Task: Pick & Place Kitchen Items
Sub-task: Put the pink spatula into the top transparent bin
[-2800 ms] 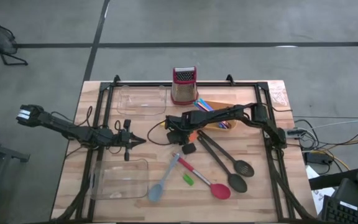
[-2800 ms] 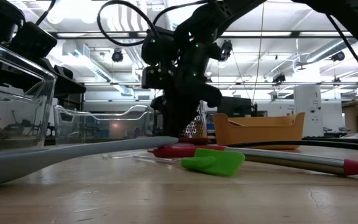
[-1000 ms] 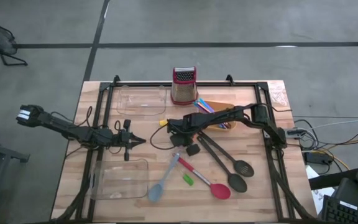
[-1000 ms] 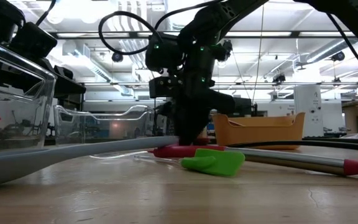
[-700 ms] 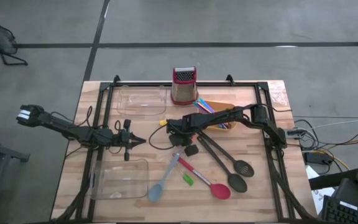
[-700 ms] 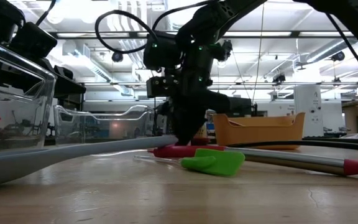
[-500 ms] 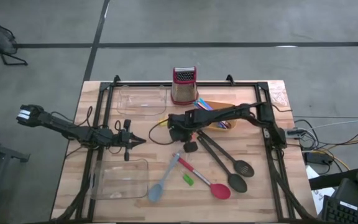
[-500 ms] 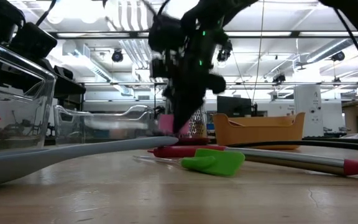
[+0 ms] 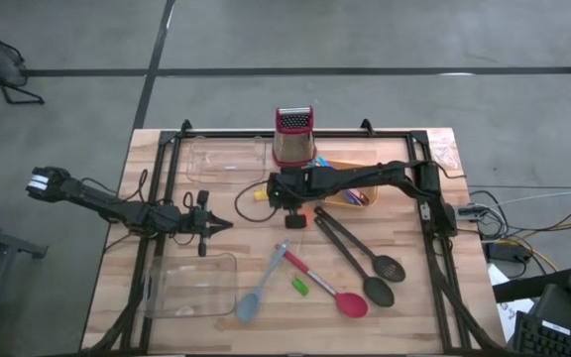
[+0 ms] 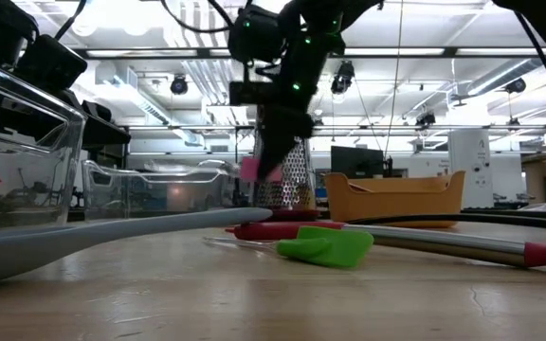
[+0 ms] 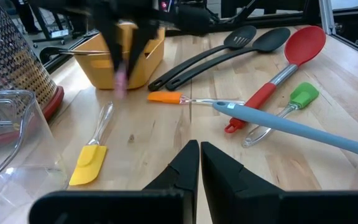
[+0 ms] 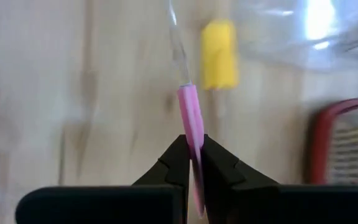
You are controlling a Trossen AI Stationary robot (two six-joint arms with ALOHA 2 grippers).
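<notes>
My right gripper (image 9: pixel 290 214) is above the table's middle, shut on a small pink-headed spatula (image 12: pixel 190 112) with a clear handle. It also shows in the low view (image 10: pixel 251 169). My left gripper (image 9: pixel 206 226) is shut and empty at the table's left. Lying flat on the table are a yellow-headed spatula (image 9: pixel 259 195), an orange one (image 11: pixel 163 98), a green one (image 9: pixel 298 287), a red-headed spoon (image 9: pixel 350 302), a grey-blue spatula (image 9: pixel 249 307) and two black spoons, one slotted. Thin coloured sticks (image 9: pixel 330 169) stick out of the orange bowl. My right gripper pinches the spatula's pink head (image 12: pixel 192 127) between its two fingers, which come from above. The clear handle (image 12: pixel 176 43) sticks out past the fingertips. The spatula is lifted clear of the table.
A red-topped metal grater (image 9: pixel 293 134) stands at the far edge, and the orange bowl (image 9: pixel 360 198) lies under the right arm. One clear tray (image 9: pixel 228 159) is at the far left and another (image 9: pixel 191 288) at the near left.
My right gripper was low on the table by the spoon handles. It has risen and gone toward the far edge with the pink-headed spatula, which is now lifted clear of the table.
</notes>
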